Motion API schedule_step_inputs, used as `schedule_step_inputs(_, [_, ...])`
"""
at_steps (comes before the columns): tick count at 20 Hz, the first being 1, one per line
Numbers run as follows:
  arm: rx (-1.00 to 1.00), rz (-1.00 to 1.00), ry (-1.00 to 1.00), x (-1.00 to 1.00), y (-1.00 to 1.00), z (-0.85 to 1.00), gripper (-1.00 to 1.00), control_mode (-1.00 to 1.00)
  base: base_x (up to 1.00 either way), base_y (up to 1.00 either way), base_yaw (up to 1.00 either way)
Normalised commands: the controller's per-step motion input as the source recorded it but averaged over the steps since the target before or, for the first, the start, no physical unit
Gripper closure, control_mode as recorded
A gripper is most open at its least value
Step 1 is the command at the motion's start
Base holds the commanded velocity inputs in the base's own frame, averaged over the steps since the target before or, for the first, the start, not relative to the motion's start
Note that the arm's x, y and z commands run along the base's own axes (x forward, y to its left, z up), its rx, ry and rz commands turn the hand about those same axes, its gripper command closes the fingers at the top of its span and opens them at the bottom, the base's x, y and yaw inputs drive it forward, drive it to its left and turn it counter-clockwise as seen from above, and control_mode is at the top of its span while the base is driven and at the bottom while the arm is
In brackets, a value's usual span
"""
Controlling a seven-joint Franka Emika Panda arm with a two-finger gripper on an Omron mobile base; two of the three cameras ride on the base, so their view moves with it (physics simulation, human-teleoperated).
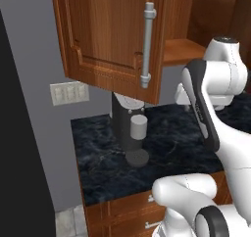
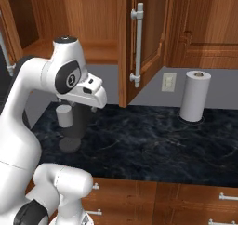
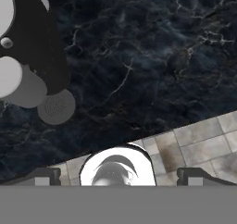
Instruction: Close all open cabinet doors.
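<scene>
Claw (image 3: 118, 180): tips spread wide, holding nothing, aimed down at the dark marble bench (image 3: 152, 65); left cabinet door (image 1: 110, 37) and right cabinet door (image 2: 142, 43) both stand swung out from the wall cabinet overhead, so by my judgement nothing is closed yet.
</scene>
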Motion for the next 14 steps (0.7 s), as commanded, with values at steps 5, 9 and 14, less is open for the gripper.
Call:
schedule_step_inputs(5, [0.00,0.00,0.00,0.00,0.00,0.00,-1.00,1.00,0.28,0.00,0.00])
schedule_step_inputs(9, [0.00,0.00,0.00,0.00,0.00,0.00,-1.00,-1.00,0.03,0.00,0.00])
schedule_step_inputs(14, [0.00,0.00,0.00,-0.03,0.00,0.00,-1.00,-1.00,0.00,0.00,0.00])
